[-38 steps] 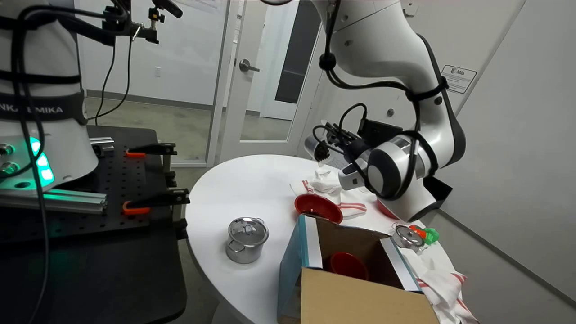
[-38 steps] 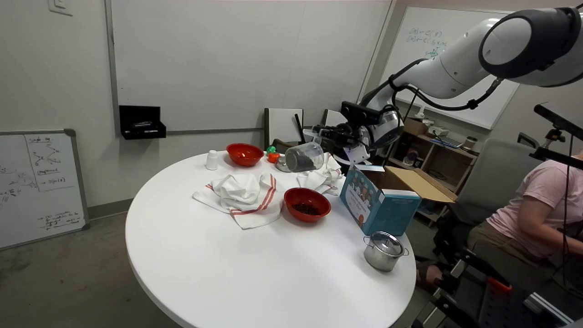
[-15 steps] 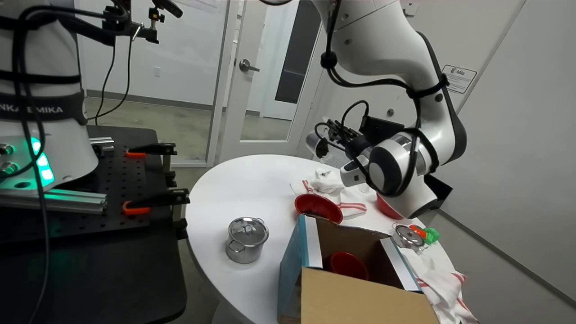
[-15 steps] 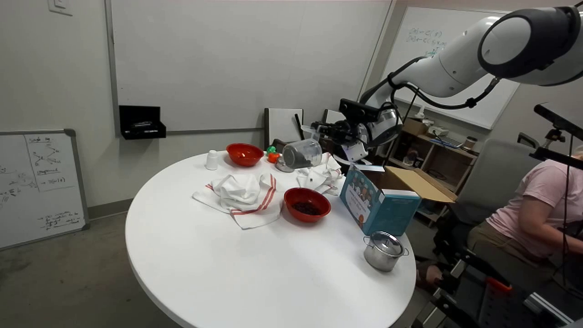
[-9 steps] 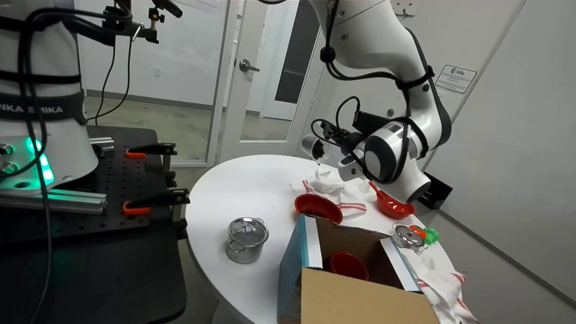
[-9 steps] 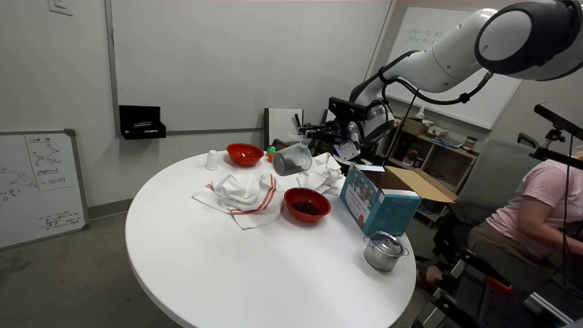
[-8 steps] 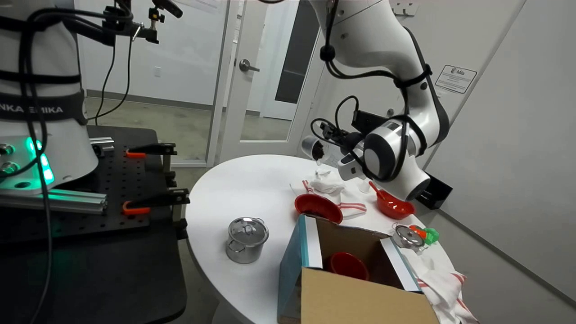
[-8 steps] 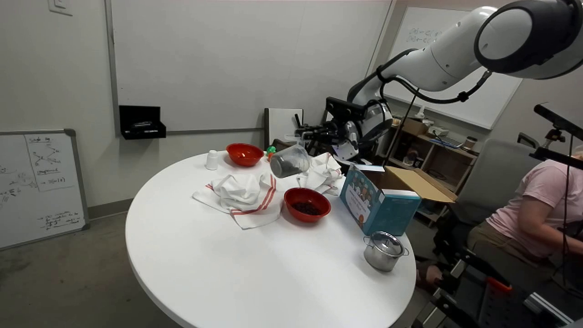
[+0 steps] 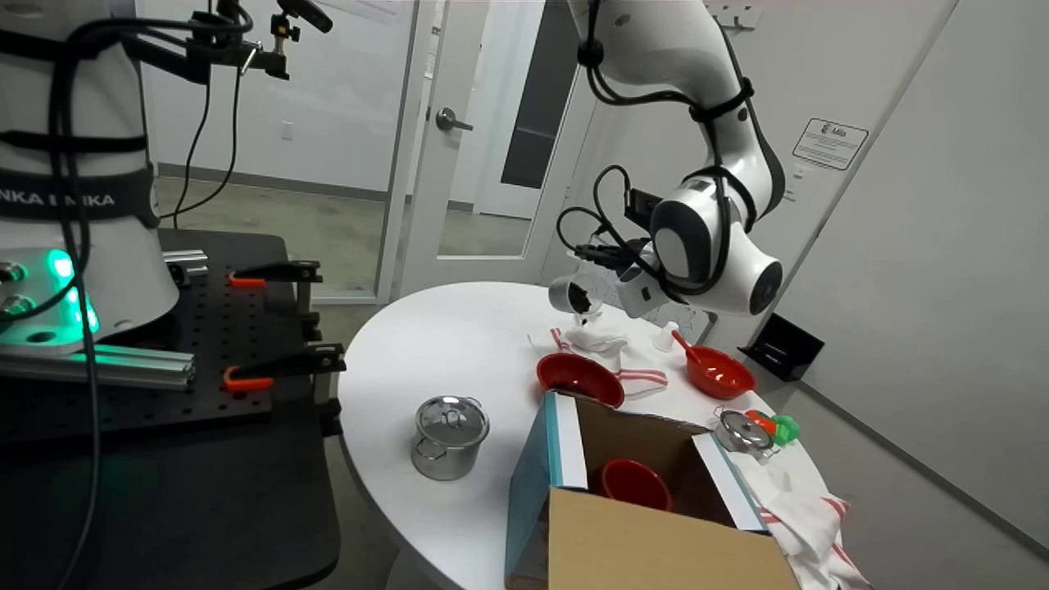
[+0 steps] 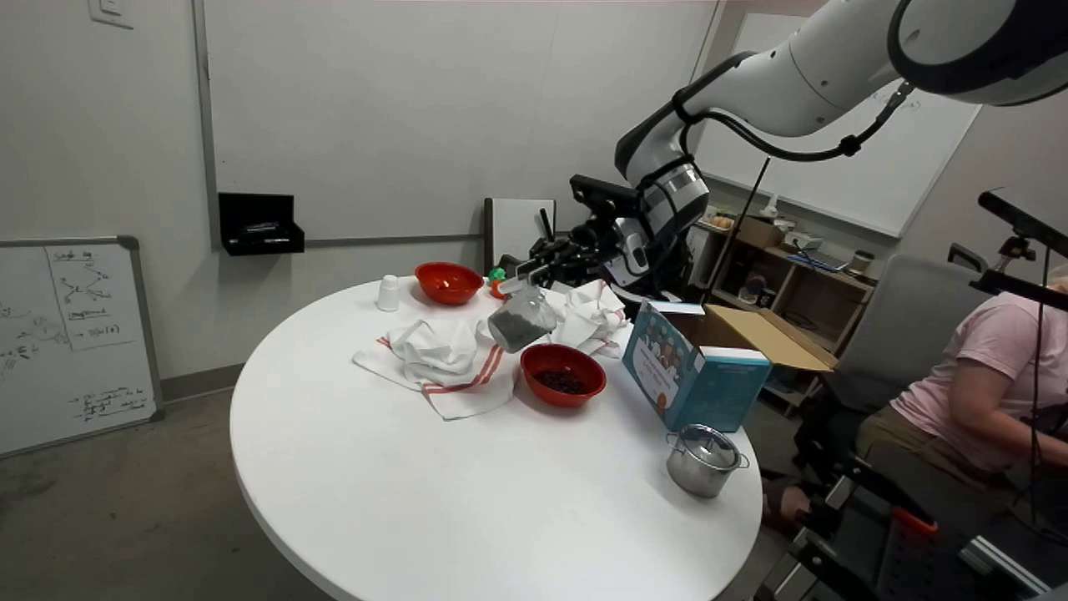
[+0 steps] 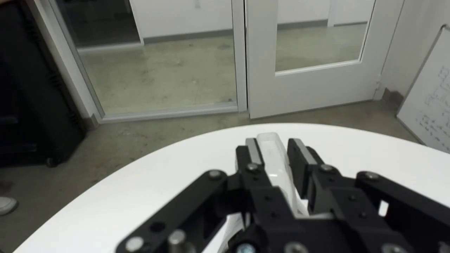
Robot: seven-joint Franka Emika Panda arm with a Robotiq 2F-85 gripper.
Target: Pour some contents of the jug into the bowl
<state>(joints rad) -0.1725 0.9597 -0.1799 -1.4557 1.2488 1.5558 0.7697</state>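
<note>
One jug (image 10: 523, 324) held tilted near the red bowl (image 10: 563, 357)

Single arm (image 10: 776, 90), so no "which is nearer" question. Gripper (image 11: 272, 149) has the jug by its clear handle (image 11: 272, 160); jaws narrow, about as far apart as the handle is thick, maybe a sliver of gap beside one finger near the tip. Jug is airborne, body hanging below the fingertips in both exterior views, long axis well off upright. Dark stuff (image 9: 580, 301) inside; mouth end not clear enough to call.

Key relation: bowl sits lower than jug and, in an exterior view, just to its lower right, beside the white cloth (image 10: 438, 346). Outlines nearly meet there, but depth ambiguous: overhang of the rim unknown. Wrist view gives no clear sight of the bowl.

Dark bits (image 10: 561, 381) in the bowl, so some pouring may be done. Step reads as righting and lowering the jug after pouring. Next probably: jug set upright on the table, then let go. Risk: spill on cloth, or jug swivelling on that thin handle. Second red bowl (image 10: 449, 298) farther back, likely not the target.
</note>
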